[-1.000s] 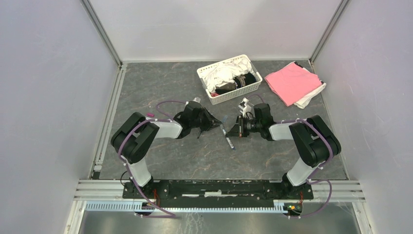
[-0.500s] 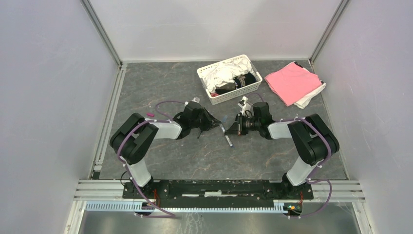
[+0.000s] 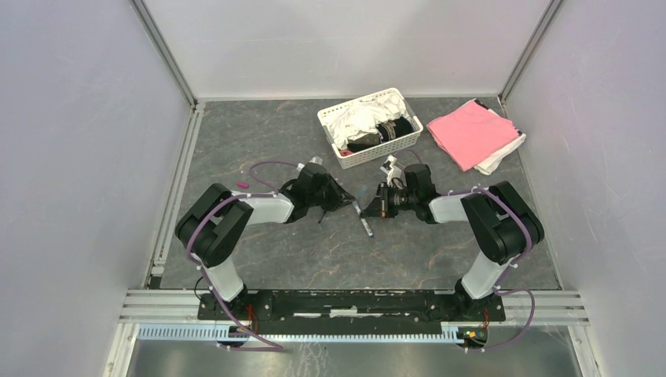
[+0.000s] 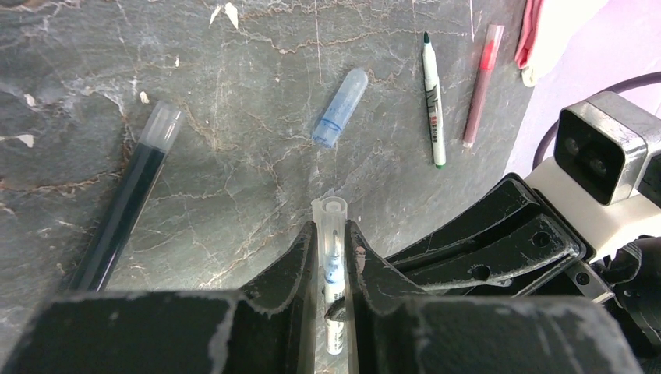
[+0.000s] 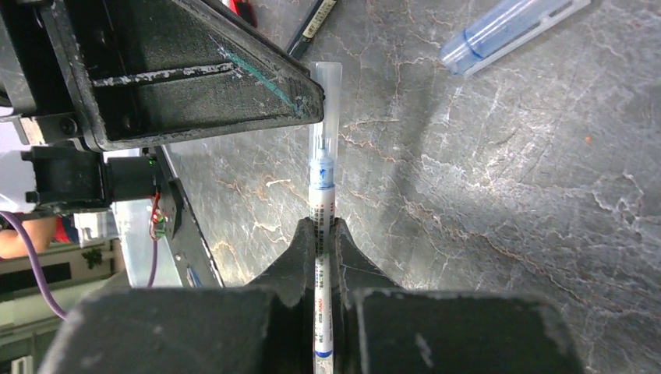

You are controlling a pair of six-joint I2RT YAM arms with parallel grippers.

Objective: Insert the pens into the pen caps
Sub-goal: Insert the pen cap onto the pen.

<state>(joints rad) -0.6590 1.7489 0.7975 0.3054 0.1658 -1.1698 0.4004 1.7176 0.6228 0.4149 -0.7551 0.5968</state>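
Observation:
My left gripper point(image 4: 330, 230) is shut on a clear pen cap point(image 4: 330, 212) that points toward the right arm. Facing it, my right gripper point(image 5: 322, 226) is shut on a white pen point(image 5: 321, 195) with a blue collar. The pen's tip sits inside the mouth of that cap point(image 5: 327, 86). In the top view the two grippers point(image 3: 351, 203) point(image 3: 377, 206) meet nose to nose mid-table. On the slab lie a loose blue cap point(image 4: 340, 117), a dark pen point(image 4: 125, 206) with a clear cap, a green-tipped white pen point(image 4: 431, 97) and a pinkish-red pen point(image 4: 479, 86).
A white basket point(image 3: 397, 141) of cloth stands behind the grippers. Folded pink cloth point(image 3: 471, 132) lies at the back right. The loose blue cap rests on the slab beyond the right gripper. Grey walls close in both sides.
The right gripper has slid a little to the left, toward the left gripper, carrying the pen closer into the cap. The left arm has barely moved.

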